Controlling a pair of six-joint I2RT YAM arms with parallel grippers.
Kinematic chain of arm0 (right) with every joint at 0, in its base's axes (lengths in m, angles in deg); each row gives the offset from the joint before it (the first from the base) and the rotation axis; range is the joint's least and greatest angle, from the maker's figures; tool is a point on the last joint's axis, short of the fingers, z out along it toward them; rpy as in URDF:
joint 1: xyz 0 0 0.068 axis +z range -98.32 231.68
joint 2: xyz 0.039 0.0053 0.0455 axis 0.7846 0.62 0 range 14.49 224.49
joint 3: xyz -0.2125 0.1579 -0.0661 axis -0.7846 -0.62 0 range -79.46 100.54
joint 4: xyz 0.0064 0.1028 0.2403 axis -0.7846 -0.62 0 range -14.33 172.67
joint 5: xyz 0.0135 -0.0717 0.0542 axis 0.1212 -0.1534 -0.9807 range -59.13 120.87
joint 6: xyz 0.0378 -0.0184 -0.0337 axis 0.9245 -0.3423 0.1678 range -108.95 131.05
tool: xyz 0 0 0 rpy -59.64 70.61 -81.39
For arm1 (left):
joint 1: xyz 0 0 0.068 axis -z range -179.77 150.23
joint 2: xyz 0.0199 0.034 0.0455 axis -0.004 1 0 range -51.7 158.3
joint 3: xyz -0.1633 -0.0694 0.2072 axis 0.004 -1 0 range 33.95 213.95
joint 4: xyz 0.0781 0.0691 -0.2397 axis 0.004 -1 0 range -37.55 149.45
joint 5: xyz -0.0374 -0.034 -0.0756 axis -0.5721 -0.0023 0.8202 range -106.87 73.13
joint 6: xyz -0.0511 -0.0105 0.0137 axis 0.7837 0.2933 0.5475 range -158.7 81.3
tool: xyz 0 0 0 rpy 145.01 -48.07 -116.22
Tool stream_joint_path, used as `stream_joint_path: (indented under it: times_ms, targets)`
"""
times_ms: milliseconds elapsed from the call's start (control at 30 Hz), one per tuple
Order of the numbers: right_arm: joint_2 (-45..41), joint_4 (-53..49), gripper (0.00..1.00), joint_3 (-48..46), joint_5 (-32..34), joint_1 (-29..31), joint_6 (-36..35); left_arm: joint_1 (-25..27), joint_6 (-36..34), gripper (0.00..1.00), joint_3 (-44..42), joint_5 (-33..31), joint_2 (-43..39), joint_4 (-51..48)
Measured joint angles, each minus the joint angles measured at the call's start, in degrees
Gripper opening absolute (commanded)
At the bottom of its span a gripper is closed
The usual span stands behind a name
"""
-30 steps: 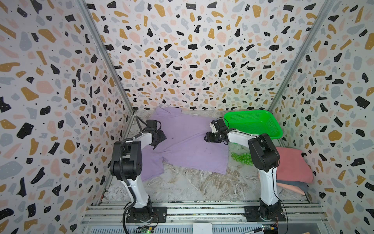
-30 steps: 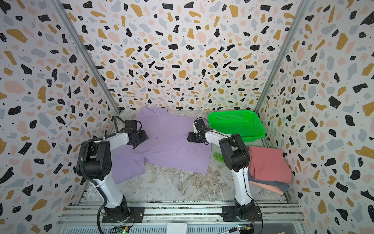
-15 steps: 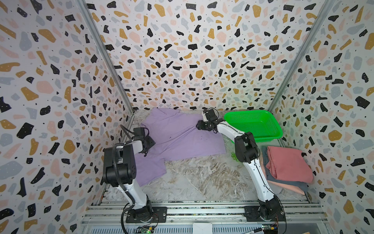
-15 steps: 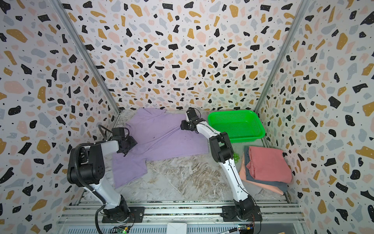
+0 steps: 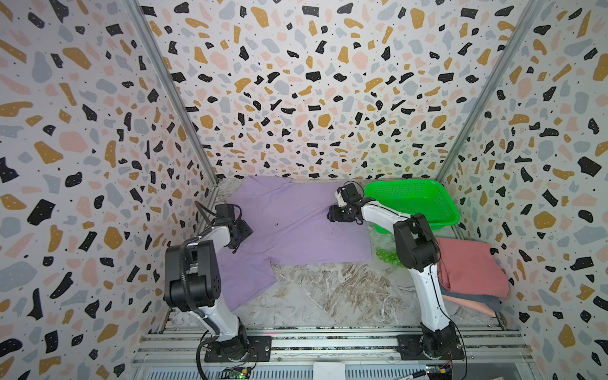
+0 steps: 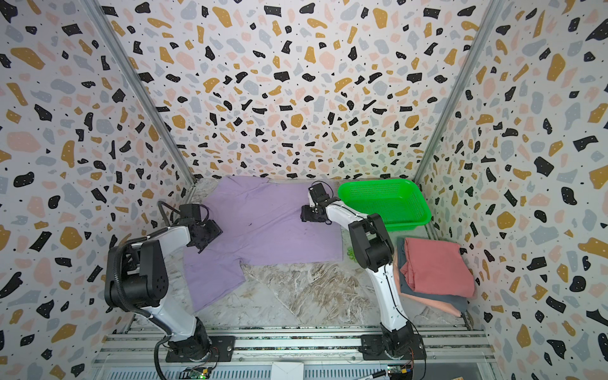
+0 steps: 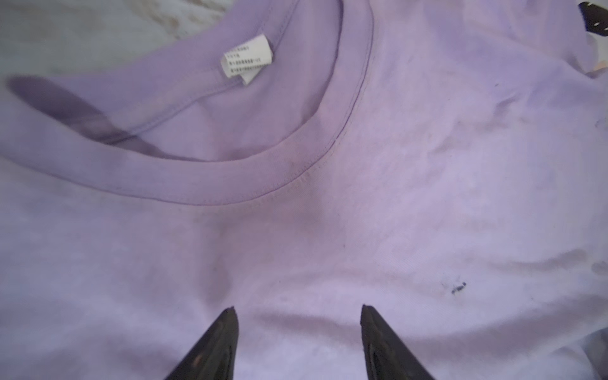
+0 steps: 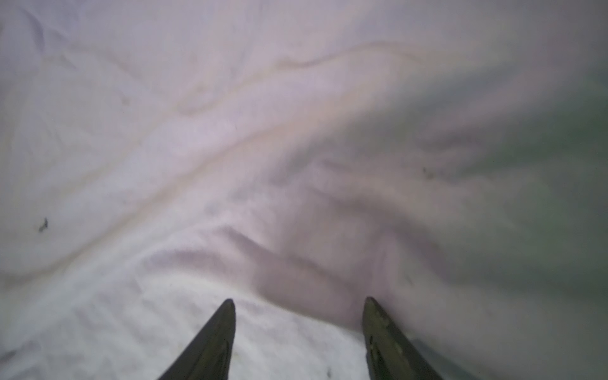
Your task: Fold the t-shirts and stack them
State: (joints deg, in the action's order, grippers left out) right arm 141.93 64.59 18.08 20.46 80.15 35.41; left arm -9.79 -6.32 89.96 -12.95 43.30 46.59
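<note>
A large lavender t-shirt [image 5: 296, 230] [image 6: 269, 230] lies spread on the marble table in both top views, neck toward the left wall and hem toward the right. My left gripper [image 5: 240, 240] [image 7: 297, 309] hovers open low over its chest, just short of the collar [image 7: 204, 184] and its white label [image 7: 246, 59]. My right gripper [image 5: 330, 215] [image 8: 299, 301] is open above wrinkled cloth near the hem, holding nothing. At the right wall sits a pile of folded t-shirts [image 5: 470, 266] [image 6: 434, 266], pink on top, grey-blue and salmon under it.
A green mesh basket [image 5: 411, 200] [image 6: 385, 200] stands at the back right, close behind the right arm. A cluster of small green balls [image 5: 386, 255] lies between the shirt's hem and the right arm. Bare marble table [image 5: 329, 296] shows in front of the shirt.
The lavender shirt has turned a little, its hem toward the back wall. The left gripper moved toward the left wall; the right gripper went back-left, then came forward a little.
</note>
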Motion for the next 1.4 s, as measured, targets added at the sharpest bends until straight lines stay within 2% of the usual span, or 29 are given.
stream_joint_path:
  times_ms: [100, 267, 433, 533, 633, 800, 933, 1033, 1167, 1267, 1400]
  targets:
    - [-9.40, 0.28, 0.72, -9.18, -0.04, -0.07, -0.81, -0.76, -0.26, 0.68, -3.34, -2.29, -8.90, -4.00]
    - [-27.26, 1.99, 0.76, -25.59, -0.13, -0.11, 0.74, -4.48, -0.22, 0.76, -13.86, -5.60, -24.61, -13.07]
    - [-37.86, 2.16, 0.86, -39.10, 0.00, -0.13, 4.28, -4.92, 1.25, 0.78, -15.76, -6.16, -30.45, -22.84]
    - [-40.22, 1.92, 0.86, -44.37, -0.02, -0.35, 5.73, -4.92, 4.85, 0.81, -17.86, -5.05, -33.64, -23.50]
    - [-41.38, 1.92, 0.86, -47.15, -0.26, -0.59, 6.58, -4.92, 10.12, 0.83, -23.47, -3.74, -35.17, -24.13]
    - [-43.19, 2.40, 0.86, -47.82, -1.38, -1.57, 6.73, -4.94, 17.42, 0.84, -27.89, -6.47, -37.05, -29.16]
    - [-44.11, 2.93, 0.86, -47.98, -2.21, -2.75, 6.67, -4.94, 20.48, 0.83, -27.96, -10.32, -37.48, -30.84]
    - [-44.26, 2.71, 0.86, -48.33, -2.56, -3.69, 6.67, -4.94, 22.43, 0.82, -30.14, -10.62, -37.68, -30.34]
    - [-44.37, 1.07, 0.87, -48.33, -2.32, -4.26, 6.67, -4.94, 23.89, 0.78, -31.76, -10.69, -38.05, -30.47]
    - [-44.39, -0.57, 0.87, -48.33, -2.16, -4.22, 6.71, -4.98, 24.11, 0.68, -31.76, -10.73, -37.29, -30.38]
    - [-44.94, -1.70, 0.87, -49.86, -0.83, -3.23, 6.95, -5.16, 24.35, 0.39, -31.74, -10.43, -36.74, -28.87]
